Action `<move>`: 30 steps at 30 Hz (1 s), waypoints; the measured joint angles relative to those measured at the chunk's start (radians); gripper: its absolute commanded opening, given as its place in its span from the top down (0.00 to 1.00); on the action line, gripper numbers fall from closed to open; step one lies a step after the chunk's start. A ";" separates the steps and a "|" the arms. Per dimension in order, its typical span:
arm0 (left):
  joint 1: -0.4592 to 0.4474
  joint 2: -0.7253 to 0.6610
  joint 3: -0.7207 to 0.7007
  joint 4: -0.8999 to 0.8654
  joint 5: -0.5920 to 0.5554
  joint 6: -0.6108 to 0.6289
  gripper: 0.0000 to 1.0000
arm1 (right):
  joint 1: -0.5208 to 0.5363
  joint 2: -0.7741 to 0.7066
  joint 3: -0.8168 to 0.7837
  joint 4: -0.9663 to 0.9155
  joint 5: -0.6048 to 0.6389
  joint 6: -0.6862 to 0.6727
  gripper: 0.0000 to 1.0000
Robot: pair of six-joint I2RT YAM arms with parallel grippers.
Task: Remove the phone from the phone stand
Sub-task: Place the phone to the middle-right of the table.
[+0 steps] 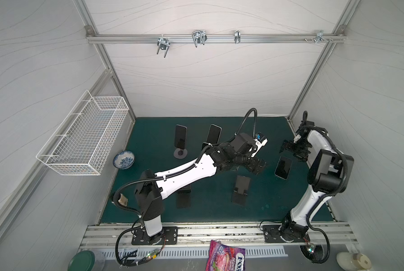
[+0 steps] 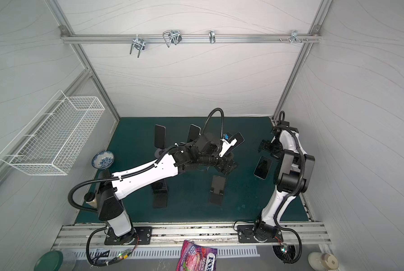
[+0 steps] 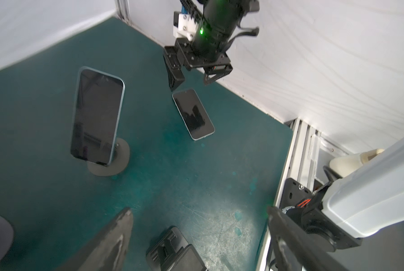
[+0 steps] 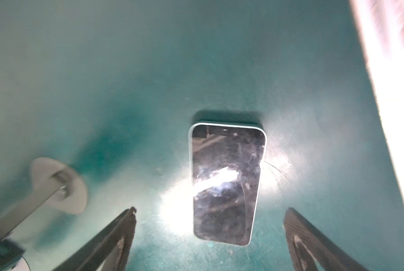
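You are looking at a phone (image 1: 283, 167) lying flat and screen up on the green mat (image 1: 210, 211), at the right side and off any stand. The right gripper (image 3: 189, 85) is hovering just over its far end, its jaws spread wide and gripping nothing. To the left, a second phone (image 3: 96, 115) is leaning on a round-based stand (image 3: 116, 164). The left gripper (image 3: 199, 212) is hanging near that stand, jaws apart and empty.

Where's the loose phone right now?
In a top view the phone lies flat on the mat, right side, just beneath the open right tool.
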 measured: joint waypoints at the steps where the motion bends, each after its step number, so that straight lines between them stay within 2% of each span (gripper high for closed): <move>1: 0.000 -0.019 0.000 -0.006 -0.008 0.000 0.10 | 0.007 -0.024 -0.005 0.007 0.006 0.000 0.01; 8: 0.000 -0.161 -0.059 -0.019 -0.084 -0.015 0.10 | 0.076 -0.192 -0.080 0.036 0.019 0.006 0.01; 15: 0.000 -0.304 -0.174 -0.055 -0.190 -0.056 0.11 | 0.266 -0.378 -0.151 0.037 0.025 0.032 0.01; 23: 0.000 -0.518 -0.312 -0.151 -0.316 -0.121 0.11 | 0.345 -0.451 -0.083 -0.023 0.011 0.068 0.01; 30: 0.000 -0.728 -0.475 -0.267 -0.468 -0.249 0.12 | 0.520 -0.536 0.016 -0.043 0.011 0.073 0.01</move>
